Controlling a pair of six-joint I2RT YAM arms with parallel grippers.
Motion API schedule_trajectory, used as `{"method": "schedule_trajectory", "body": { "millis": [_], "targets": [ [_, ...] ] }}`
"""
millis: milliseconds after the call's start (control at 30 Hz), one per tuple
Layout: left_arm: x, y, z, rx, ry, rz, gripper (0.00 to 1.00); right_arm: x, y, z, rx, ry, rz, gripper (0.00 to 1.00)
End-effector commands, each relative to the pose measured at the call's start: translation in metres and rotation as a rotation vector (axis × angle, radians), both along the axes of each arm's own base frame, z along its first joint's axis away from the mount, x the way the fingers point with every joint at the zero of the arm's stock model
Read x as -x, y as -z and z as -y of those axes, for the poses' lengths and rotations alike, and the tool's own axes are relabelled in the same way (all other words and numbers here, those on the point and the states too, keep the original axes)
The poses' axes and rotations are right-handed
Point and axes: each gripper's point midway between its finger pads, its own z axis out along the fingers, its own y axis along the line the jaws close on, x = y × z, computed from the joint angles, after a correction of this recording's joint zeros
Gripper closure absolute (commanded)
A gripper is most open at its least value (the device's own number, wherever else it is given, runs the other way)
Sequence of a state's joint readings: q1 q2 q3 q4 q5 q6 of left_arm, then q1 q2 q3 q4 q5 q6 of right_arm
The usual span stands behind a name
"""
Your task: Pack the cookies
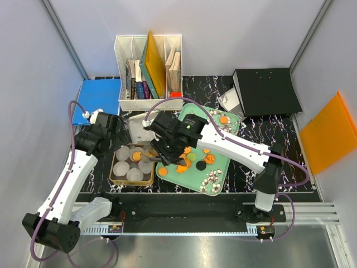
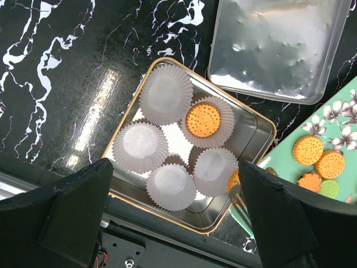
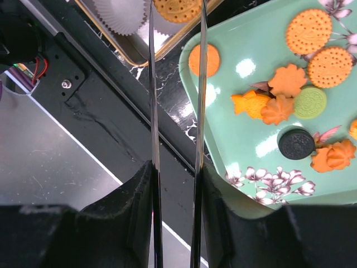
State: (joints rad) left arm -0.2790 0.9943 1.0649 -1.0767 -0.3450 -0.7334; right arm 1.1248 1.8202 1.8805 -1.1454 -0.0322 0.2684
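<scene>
Left wrist view: left jaws stand wide apart with nothing between them.
Tin [image 2: 262,125]: ahead of the left jaws on the tabletop [image 2: 67,67], holding white paper cups [image 2: 139,146].
Packed cookie [image 2: 203,119]: orange, lying in one cup, ahead of the left jaws.
Right jaws: narrow; long metal blades [image 3: 152,84] running out from them pinch the held cookie [image 3: 177,8].
Held cookie: orange, at the blade tips, over the tin's edge.
Loose cookies [image 3: 308,30]: on the mint-green tray [image 3: 245,151], right of the blades.
</scene>
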Motion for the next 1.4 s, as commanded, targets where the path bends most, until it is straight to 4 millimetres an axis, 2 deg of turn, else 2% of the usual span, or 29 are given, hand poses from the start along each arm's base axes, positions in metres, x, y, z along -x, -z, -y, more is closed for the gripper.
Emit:
{"method": "schedule_trajectory", "body": {
  "millis": [0, 367, 767, 1067, 1367],
  "targets": [
    [-0.002, -0.005, -0.004, -0.011, -0.004, 0.026, 0.01, 0.005, -0.019, -0.021, -0.085, -0.05, 0.017, 0.67],
    [0.001, 0.002, -0.003, -0.014, 0.012, 0.006, 0.01, 0.005, 0.0, -0.026, -0.056, -0.053, 0.004, 0.67],
    [0.001, 0.004, -0.004, -0.023, 0.019, 0.001, 0.01, 0.002, 0.012, -0.031, -0.038, -0.053, -0.006, 0.64],
    [0.0, 0.004, -0.003, -0.02, 0.021, 0.004, 0.01, -0.002, 0.009, -0.031, -0.037, -0.044, 0.019, 0.48],
    [-0.001, 0.003, -0.002, -0.017, 0.023, 0.006, 0.01, -0.011, -0.002, -0.022, -0.026, -0.012, 0.077, 0.46]
  ]
}}
